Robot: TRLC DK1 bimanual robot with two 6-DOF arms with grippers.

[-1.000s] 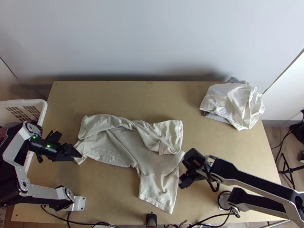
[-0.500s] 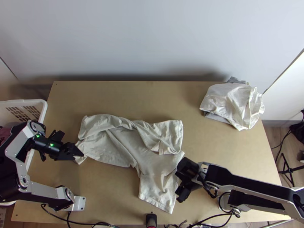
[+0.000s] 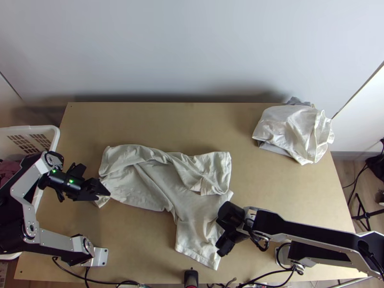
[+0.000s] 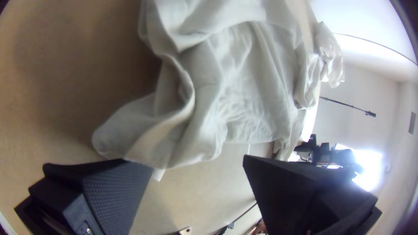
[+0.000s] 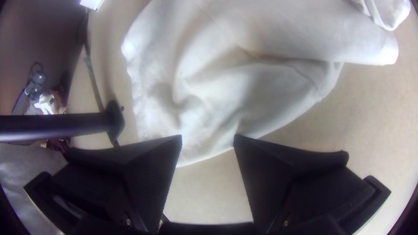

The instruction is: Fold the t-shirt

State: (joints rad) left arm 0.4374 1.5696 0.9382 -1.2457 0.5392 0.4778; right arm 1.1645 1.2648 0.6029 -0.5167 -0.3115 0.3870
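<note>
The cream t-shirt [image 3: 192, 206] lies bunched and rumpled across the middle of the table, one part stretching toward the near edge. At its left corner is my left gripper [image 3: 106, 192]; in the left wrist view the left gripper [image 4: 198, 163] is open, with the shirt [image 4: 244, 87] beyond its fingers. Over the right border of the near part sits my right gripper [image 3: 220, 247]. In the right wrist view, the right gripper [image 5: 207, 138] stands open, the shirt's edge [image 5: 209, 150] showing between its fingertips; contact cannot be told.
A crumpled pile of white and grey cloth [image 3: 295, 132] lies at the table's back right. At the left edge stands a white basket [image 3: 56, 137]. A black post [image 3: 191, 277] and cables are at the near edge. Bare tabletop [image 3: 158, 120] stretches behind the shirt.
My left gripper has shifted slightly right and up the picture, over the shirt's left corner. The right gripper has moved left and down the picture onto the shirt's border. The shirt lies as before.
</note>
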